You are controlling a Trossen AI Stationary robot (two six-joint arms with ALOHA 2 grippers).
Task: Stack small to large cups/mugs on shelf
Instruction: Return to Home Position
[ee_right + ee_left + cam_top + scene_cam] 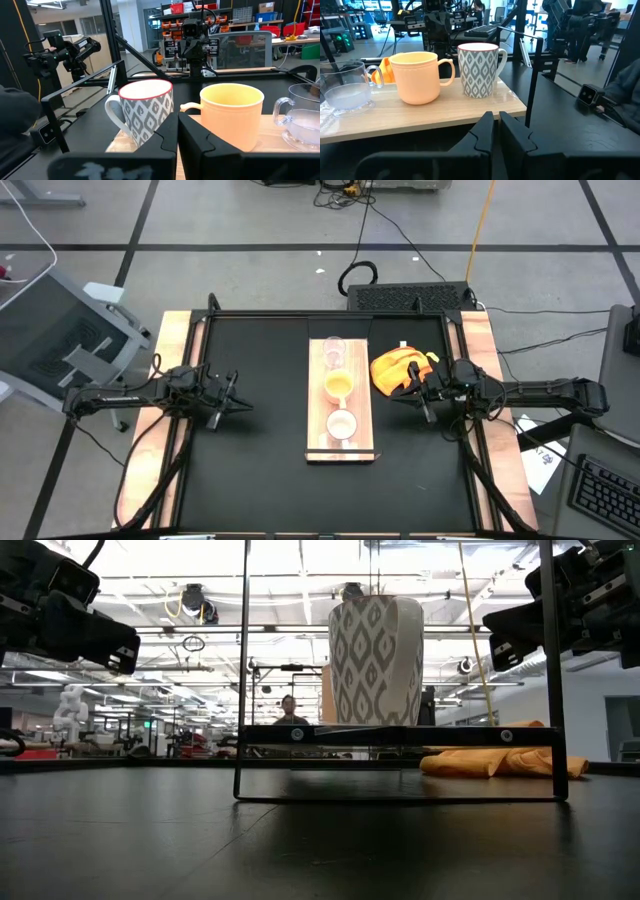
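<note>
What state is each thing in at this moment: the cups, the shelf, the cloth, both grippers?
Shelf, lying flat, bearing three cups in a row.
Patterned mug, upright, at the lipped end.
Orange-yellow mug, upright, in the middle.
Clear glass cup, upright, at the other end.
Orange-yellow cloth, crumpled beside the shelf.
Left gripper, shut, empty, clear of the shelf.
Right gripper, shut, empty, near the cloth.

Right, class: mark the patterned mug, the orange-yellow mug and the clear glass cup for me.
patterned mug (477, 72), left wrist view, on its patterned side wall.
orange-yellow mug (415, 80), left wrist view, middle of its body.
clear glass cup (347, 92), left wrist view, its cloudy lower wall.
</note>
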